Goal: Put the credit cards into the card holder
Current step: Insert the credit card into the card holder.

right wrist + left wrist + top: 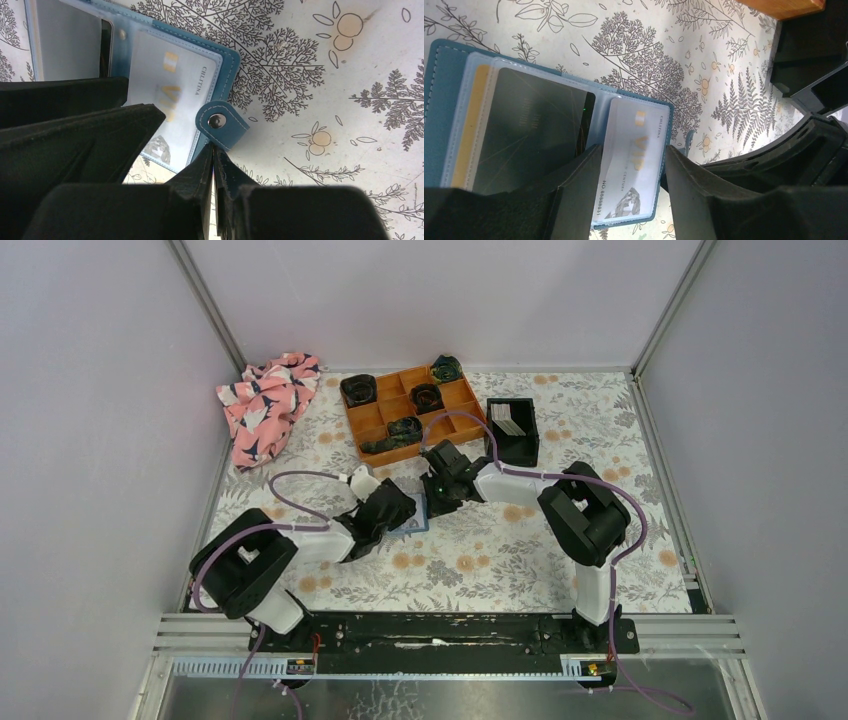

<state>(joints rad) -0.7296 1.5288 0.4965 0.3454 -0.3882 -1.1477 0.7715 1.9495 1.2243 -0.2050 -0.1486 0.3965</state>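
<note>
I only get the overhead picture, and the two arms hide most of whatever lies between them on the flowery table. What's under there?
Observer: A teal card holder, lying open, with a white VIP card showing inside it.
Operator: What's the left pincer doing?
Observer: The left pincer has one finger at each side of that card. I can't tell whether it pinches it.
Operator: And the right one?
Observer: The right pincer is shut, its tips pinched at the base of the holder's snap tab.

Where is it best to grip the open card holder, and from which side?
Probably pinch its snap tab, coming in from that outer edge. The card holder lies flat and open, so only this thin flap sticks out for fingers.
</note>
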